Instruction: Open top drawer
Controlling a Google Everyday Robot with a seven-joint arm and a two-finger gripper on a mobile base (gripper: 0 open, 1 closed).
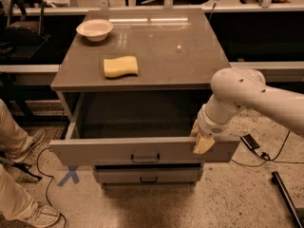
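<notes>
Well out, top drawer (95, 152) at jaws.

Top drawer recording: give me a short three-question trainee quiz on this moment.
1. True or false: the top drawer is pulled far out, with its inside open to view.
2. Where is the gripper? A: on the drawer's centre handle. B: at the right part of the drawer front's upper edge. C: resting on the floor.
3. Fill the gap: on the cabinet top, the yellow sponge lies nearer the camera than the white ____.

Key: 1 true; 2 B; 3 bowl.
</notes>
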